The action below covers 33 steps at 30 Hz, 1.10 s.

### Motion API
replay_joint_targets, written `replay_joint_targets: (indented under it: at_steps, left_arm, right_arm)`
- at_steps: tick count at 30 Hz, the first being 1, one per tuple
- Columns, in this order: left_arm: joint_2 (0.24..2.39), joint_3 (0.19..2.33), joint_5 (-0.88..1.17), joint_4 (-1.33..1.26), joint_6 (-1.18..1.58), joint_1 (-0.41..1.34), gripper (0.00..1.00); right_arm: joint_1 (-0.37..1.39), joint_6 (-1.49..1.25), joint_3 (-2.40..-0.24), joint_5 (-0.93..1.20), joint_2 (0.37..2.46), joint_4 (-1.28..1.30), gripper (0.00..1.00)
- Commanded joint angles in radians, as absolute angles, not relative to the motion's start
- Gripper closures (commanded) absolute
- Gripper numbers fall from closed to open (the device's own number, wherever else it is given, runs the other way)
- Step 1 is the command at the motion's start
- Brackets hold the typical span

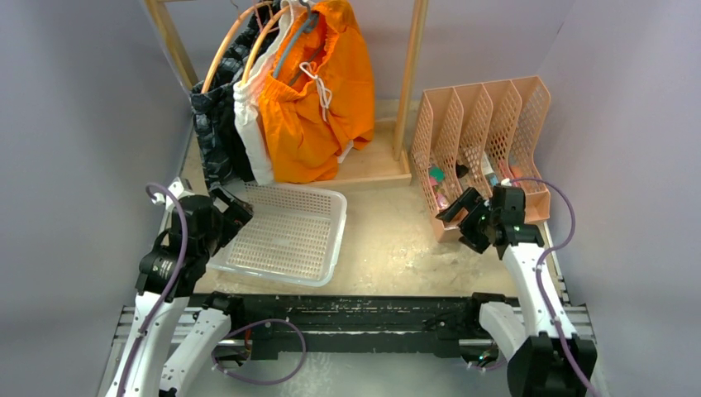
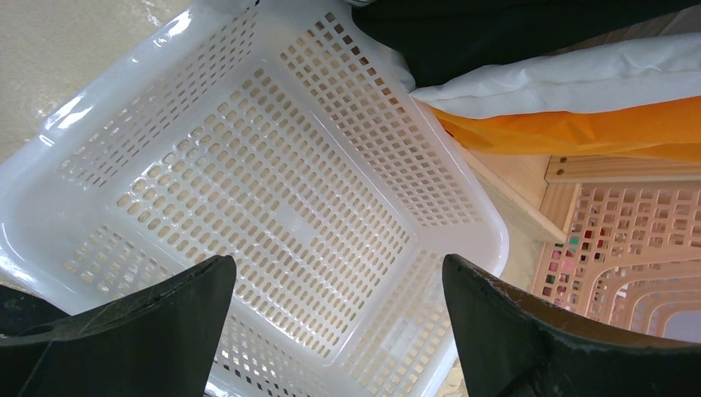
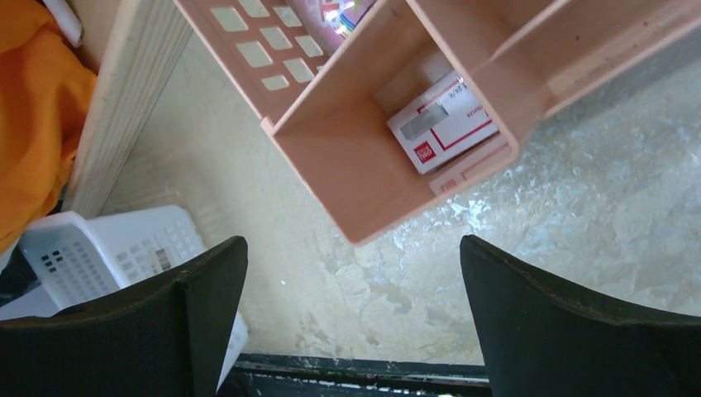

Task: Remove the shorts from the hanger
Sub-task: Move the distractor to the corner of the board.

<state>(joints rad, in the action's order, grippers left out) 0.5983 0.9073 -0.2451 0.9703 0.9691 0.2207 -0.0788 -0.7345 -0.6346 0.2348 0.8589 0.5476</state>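
Shorts (image 1: 298, 141) hang in a bunch from hangers (image 1: 220, 54) on a wooden rack (image 1: 411, 74) at the far edge of the desk in the overhead view; the orange pair (image 1: 318, 99) is rightmost, the white pair (image 1: 250, 136) beside it, the camo pair (image 1: 211, 124) leftmost; a black pair cannot be picked out here. The left gripper (image 1: 231, 211) sits at the left rim of a white basket (image 1: 335, 240), fingers spread and holding nothing; the right gripper (image 1: 463, 211) hovers by a pink organiser (image 1: 529, 107) at the right edge, equally wide and empty.

Left wrist view: bare basket floor below the parted fingers (image 2: 165, 306); black fabric (image 2: 496, 33), white and orange hems lie past the far rim.

Right wrist view: the organiser's corner, desk surface and a sliver of orange at the left; nothing between the fingers.

No pair is off yet, so the reach appears to be the step in hand; next, an arm must travel to the rack, pinch the orange pair low down and draw it clear of its hanger.
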Motion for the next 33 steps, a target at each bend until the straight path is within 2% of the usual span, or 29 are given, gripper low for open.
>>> replay_joint_targets:
  at_steps: [1,6,10,12,17,23,29,33]
  left_arm:
    - [0.598,0.937,-0.266,0.960,0.970,0.212,0.05]
    - [0.624,0.933,-0.238,0.944,0.977,0.213,0.05]
    - [0.639,0.927,-0.205,0.928,0.988,0.212,0.05]
    - [0.642,0.925,-0.194,0.927,0.991,0.213,0.05]
    - [0.643,0.931,-0.190,0.930,0.990,0.213,0.05]
    - [0.643,0.934,-0.194,0.937,0.989,0.213,0.05]
    - [0.641,0.923,-0.195,0.933,0.990,0.213,0.05]
    - [0.638,0.915,-0.196,0.934,0.998,0.213,0.05]
  right_arm:
    - [-0.077,-0.663,-0.641,0.313,0.946,0.424,0.01]
    - [-0.077,-0.672,-0.640,0.356,1.036,0.210,0.02]
    - [-0.077,-0.828,-0.653,0.139,1.083,0.199,0.02]
    - [-0.077,-0.901,-0.645,0.111,1.110,0.169,0.05]
    - [-0.077,-0.845,-0.657,0.251,1.191,-0.023,0.06]
    - [-0.077,-0.670,-0.736,0.320,1.237,0.049,0.06]
    - [-0.077,-0.553,-0.768,0.211,1.088,0.207,0.05]
    - [-0.077,-0.497,-0.748,0.387,0.988,0.198,0.09]
